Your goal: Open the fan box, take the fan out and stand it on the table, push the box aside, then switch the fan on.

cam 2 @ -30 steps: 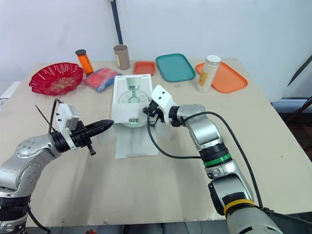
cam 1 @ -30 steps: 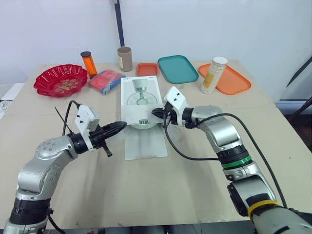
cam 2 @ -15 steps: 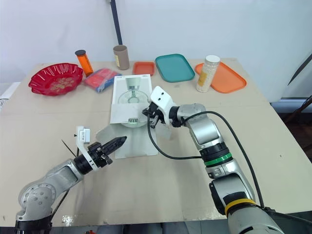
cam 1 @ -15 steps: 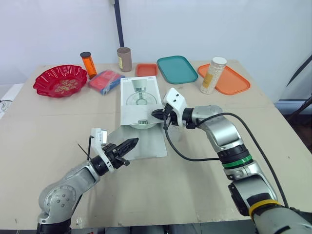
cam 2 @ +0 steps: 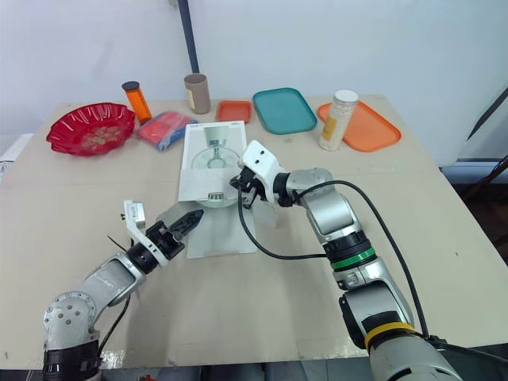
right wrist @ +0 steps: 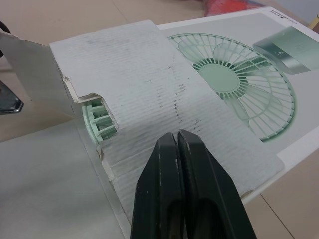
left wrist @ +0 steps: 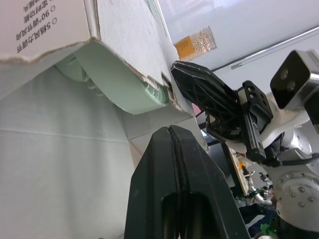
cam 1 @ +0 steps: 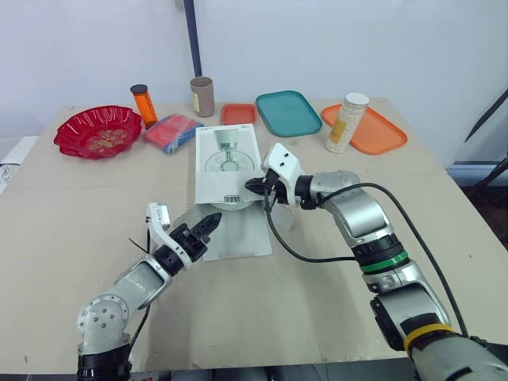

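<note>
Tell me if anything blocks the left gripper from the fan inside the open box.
Nothing visible does. The left gripper points at the open end of the box, where the fan shows its green rim.

The fan box point(left wrist: 45, 20) carries small upside-down Chinese print, of which "90°" and "5" are legible.

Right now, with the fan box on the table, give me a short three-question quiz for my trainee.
1. True or false: the left end effector and the right end effector are both shut.
2. Relative to the white cardboard fan box, the mint-green plastic fan is: A inside it, B on top of it, C beside it.
3. Fill in: the white-lidded jar stands right beside the ____ flat tray.
Key: 1 true; 2 A; 3 orange.
</note>
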